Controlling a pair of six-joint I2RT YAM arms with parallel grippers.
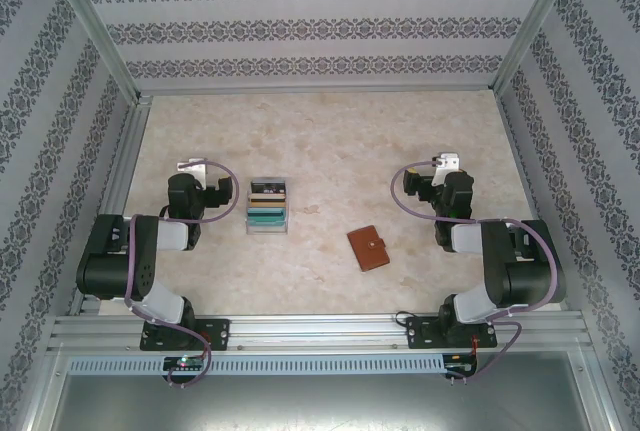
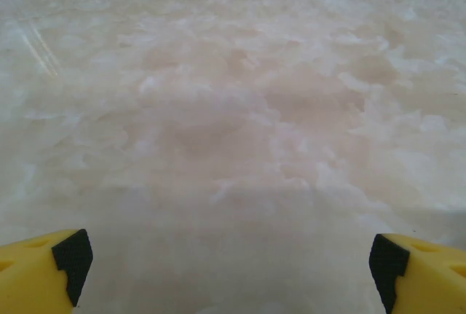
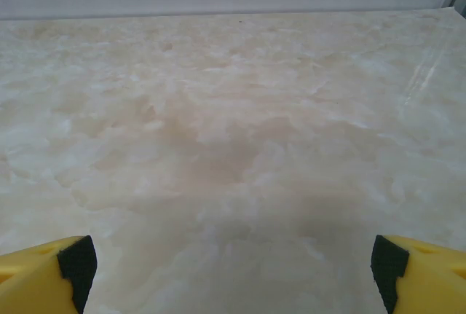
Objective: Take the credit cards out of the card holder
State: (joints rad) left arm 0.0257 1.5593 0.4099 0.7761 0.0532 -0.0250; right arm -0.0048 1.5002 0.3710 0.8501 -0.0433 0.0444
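Observation:
The card holder (image 1: 367, 248), a small reddish-brown leather wallet with a snap tab, lies folded shut on the marble tabletop, right of centre and near the front. The credit cards are in view. My left gripper (image 1: 191, 166) hovers over the left side of the table, well left of the holder. In the left wrist view that gripper (image 2: 229, 263) is open, its yellow fingertips (image 2: 44, 270) wide apart over bare marble. My right gripper (image 1: 446, 162) sits to the right of the holder and further back. Seen from the right wrist, it (image 3: 229, 263) is open with nothing between its fingertips (image 3: 419, 270).
A clear plastic tray (image 1: 268, 206) of teal and dark cards stands left of centre, just right of the left arm. Patterned walls (image 1: 320, 26) enclose the table on three sides, and an aluminium rail (image 1: 320, 331) runs along the front edge.

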